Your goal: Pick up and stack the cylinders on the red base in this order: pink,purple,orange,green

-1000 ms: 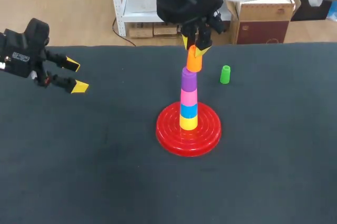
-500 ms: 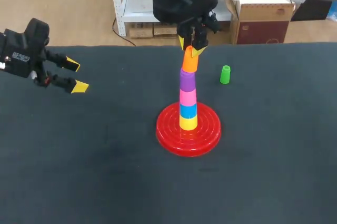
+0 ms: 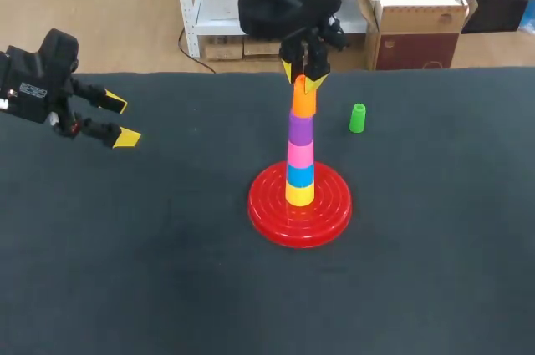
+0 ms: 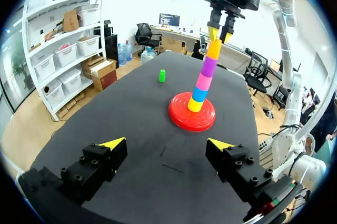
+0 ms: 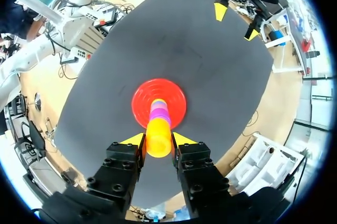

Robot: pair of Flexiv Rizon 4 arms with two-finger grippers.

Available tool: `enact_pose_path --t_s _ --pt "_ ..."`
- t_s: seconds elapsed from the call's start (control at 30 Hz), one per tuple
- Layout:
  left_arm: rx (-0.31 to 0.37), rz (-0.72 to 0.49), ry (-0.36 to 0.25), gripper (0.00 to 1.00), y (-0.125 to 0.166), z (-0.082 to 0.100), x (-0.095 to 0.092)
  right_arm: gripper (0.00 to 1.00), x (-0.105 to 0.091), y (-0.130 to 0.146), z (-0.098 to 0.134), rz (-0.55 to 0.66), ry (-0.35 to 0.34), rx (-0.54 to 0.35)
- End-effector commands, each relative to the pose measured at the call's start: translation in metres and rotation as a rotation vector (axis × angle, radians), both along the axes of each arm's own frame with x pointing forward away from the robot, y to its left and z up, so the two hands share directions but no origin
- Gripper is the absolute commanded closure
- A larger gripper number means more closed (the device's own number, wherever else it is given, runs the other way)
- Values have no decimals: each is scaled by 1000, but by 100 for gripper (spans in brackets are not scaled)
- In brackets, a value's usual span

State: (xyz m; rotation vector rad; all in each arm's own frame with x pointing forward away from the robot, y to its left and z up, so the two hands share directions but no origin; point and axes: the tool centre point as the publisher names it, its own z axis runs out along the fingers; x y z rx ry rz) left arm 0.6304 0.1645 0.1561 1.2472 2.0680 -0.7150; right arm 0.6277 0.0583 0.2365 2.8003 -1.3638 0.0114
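Right gripper [image 3: 304, 83] closed on orange cylinder [image 3: 303, 102], atop purple cylinder [image 3: 300, 128] and pink cylinder [image 3: 300, 154] on red base [image 3: 272, 221]; green cylinder [image 3: 357, 118] upright nearby; left gripper [image 3: 122, 121] wide open, empty, well apart.

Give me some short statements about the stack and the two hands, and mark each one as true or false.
1. The right hand is shut on the orange cylinder. True.
2. The green cylinder tops the stack. False: it stands on the table, apart from the red base.
3. The orange cylinder is directly above the purple cylinder. True.
4. The left hand holds a cylinder. False: it is open and empty.
5. The pink cylinder rests directly on the red base. False: a blue cylinder and a yellow cylinder lie under it.
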Motion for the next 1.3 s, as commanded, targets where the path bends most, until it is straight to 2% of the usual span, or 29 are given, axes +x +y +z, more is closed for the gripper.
enact_pose_path --t_s 0.03,0.43,0.7,0.87,1.0,1.03,1.07,1.1,1.3 --pt "-3 -2 -3 0 1 -1 0 100 0 5 -3 3 9 -9" --pt "-3 -2 -3 0 1 -1 0 100 -4 6 -12 -18 26 13" --pt "-3 -2 -3 0 1 -1 0 100 -6 8 -14 -13 26 5" --pt "-3 -2 -3 0 1 -1 0 100 -11 6 -23 -15 46 -8" --pt "-3 -2 -3 0 1 -1 0 100 -11 7 -24 -21 49 13" --pt "-3 -2 -3 0 1 -1 0 81 -10 8 -22 -19 44 25" --pt "-3 -2 -3 0 1 -1 0 50 -9 8 -20 -19 41 36" --pt "-3 -2 -3 0 1 -1 0 0 -8 9 -16 -17 32 46" --pt "-3 -2 -3 0 1 -1 0 0 3 7 13 -18 -16 107"
